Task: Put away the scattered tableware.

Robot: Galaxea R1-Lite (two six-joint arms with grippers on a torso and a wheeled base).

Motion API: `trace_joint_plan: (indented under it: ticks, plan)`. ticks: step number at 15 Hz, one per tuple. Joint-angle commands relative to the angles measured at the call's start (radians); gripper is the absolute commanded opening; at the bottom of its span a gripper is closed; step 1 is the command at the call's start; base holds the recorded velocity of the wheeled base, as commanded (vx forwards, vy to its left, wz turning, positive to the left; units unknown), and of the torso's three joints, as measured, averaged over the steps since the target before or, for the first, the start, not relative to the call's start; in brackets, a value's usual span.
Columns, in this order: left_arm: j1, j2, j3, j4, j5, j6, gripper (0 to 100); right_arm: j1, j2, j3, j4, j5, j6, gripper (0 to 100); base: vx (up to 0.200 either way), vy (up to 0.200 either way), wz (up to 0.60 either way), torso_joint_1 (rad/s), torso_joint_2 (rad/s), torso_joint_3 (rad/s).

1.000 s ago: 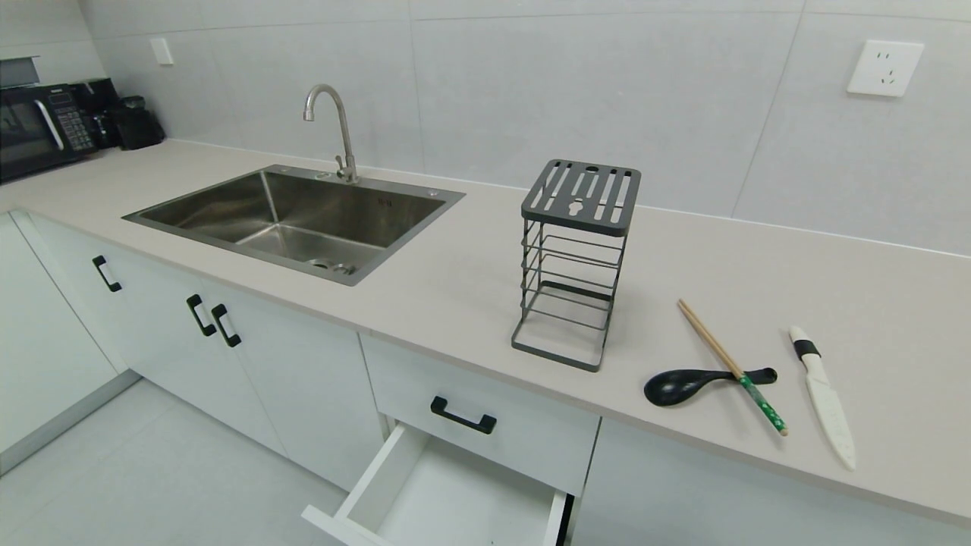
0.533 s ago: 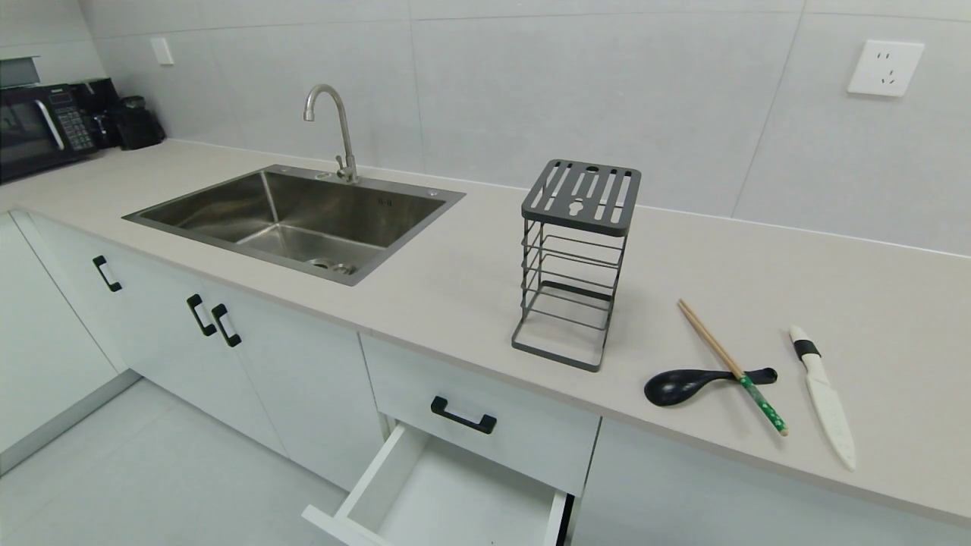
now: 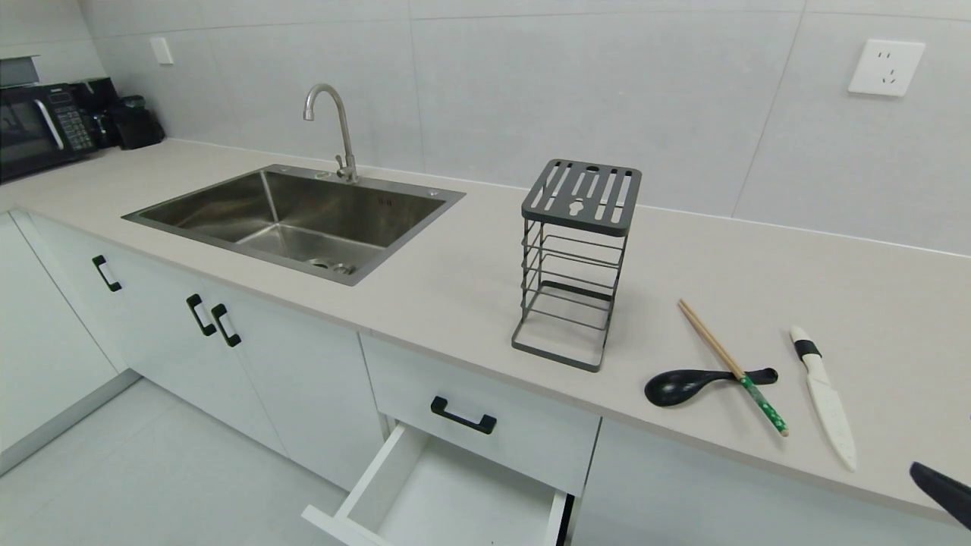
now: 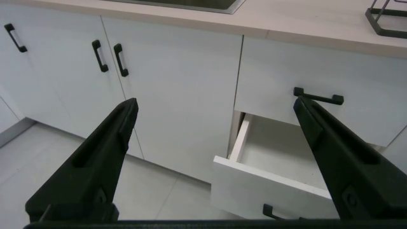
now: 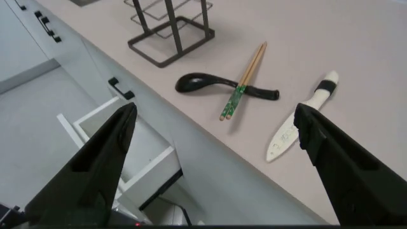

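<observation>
1. The right gripper [image 3: 941, 485] sits at the front edge of the counter [image 3: 455, 288]. The knife [image 3: 823, 398] lies on the counter just left of it and farther in.
2. Left of the knife, farther from that gripper, the chopsticks [image 3: 724, 356] lie across the handle of the spoon [image 3: 675, 387].
3. The rack [image 3: 580, 197] stands farther left still and deeper on the counter, apart from the spoon.
4. The sink [image 3: 326, 205] is set in the counter well left of the rack, with the faucet [image 3: 334, 129] behind it.
5. The left gripper [image 4: 214, 102] faces the cabinet front. The open drawer [image 4: 280, 191] lies ahead of it, under the counter.

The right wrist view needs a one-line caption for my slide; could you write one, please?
Open right gripper over counter: chopsticks across black spoon, white knife, wire rack.
</observation>
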Motion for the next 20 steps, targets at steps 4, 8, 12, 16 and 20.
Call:
trace_joint_plan:
  ticks: [4, 8, 12, 16, 20]
  plan:
    - [0.0, 0.001, 0.0, 0.0, 0.0, 0.0, 100, 0.001, 0.22, -0.019, -0.046, -0.002, -0.073, 100, 0.0, 0.0, 0.0, 0.0, 0.0, 0.0]
    - [0.0, 0.001, 0.0, 0.0, 0.0, 0.0, 100, 0.001, 0.395, -0.03, -0.101, -0.006, -0.141, 100, 0.0, 0.0, 0.0, 0.0, 0.0, 0.0]
    - [0.0, 0.001, 0.0, 0.0, 0.0, 0.0, 100, 0.012, 0.531, -0.064, -0.153, -0.009, -0.13, 100, 0.0, 0.0, 0.0, 0.0, 0.0, 0.0]
    - [0.0, 0.001, 0.0, 0.0, 0.0, 0.0, 100, 0.093, 0.651, -0.139, -0.153, -0.101, 0.028, 100, 0.0, 0.0, 0.0, 0.0, 0.0, 0.0]
    - [0.0, 0.001, 0.0, 0.0, 0.0, 0.0, 100, 0.167, 0.76, -0.206, -0.153, -0.23, 0.127, 100, 0.0, 0.0, 0.0, 0.0, 0.0, 0.0]
